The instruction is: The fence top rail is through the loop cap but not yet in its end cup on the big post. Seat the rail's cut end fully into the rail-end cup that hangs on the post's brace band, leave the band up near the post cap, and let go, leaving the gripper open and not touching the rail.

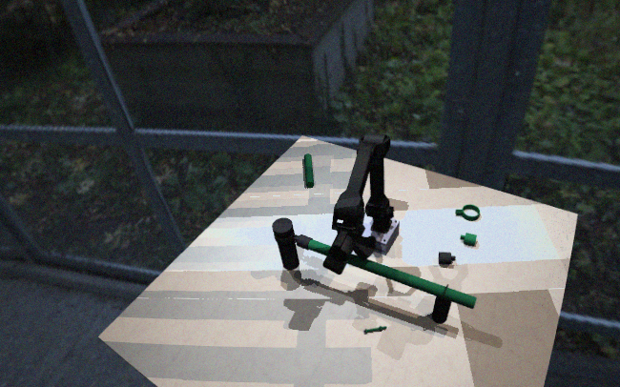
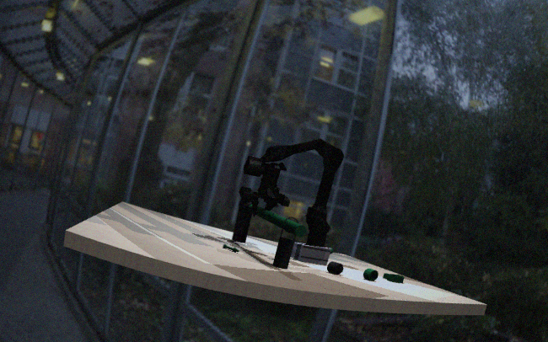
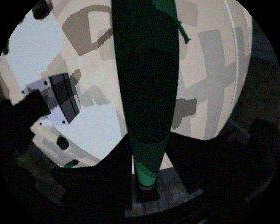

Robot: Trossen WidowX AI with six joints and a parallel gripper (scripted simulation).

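Note:
The green top rail [image 1: 399,277] [image 2: 278,221] [image 3: 147,75] slopes between the posts. Its far part passes through the thin loop on the short dark post [image 1: 441,310] [image 2: 283,253] and sticks out beyond it. Its other end meets the dark rail-end cup [image 1: 304,241] [image 3: 147,193] beside the big black post [image 1: 287,252] [image 2: 241,225]. The cup surrounds the rail's tip; how deep the tip sits is hidden. The cup hangs high, just below the post cap [image 1: 282,225]. My gripper [image 1: 351,256] [image 3: 143,133] is shut on the rail, nearer the big post.
A loose green ring [image 1: 470,212] [image 2: 393,278], green cap [image 1: 469,238] [image 2: 370,274] and dark cap [image 1: 445,257] [image 2: 335,267] lie right of the arm's base. A green rod [image 1: 308,171] lies at the back. A small green bolt-like part [image 1: 375,329] [image 2: 230,248] lies in front of the rail.

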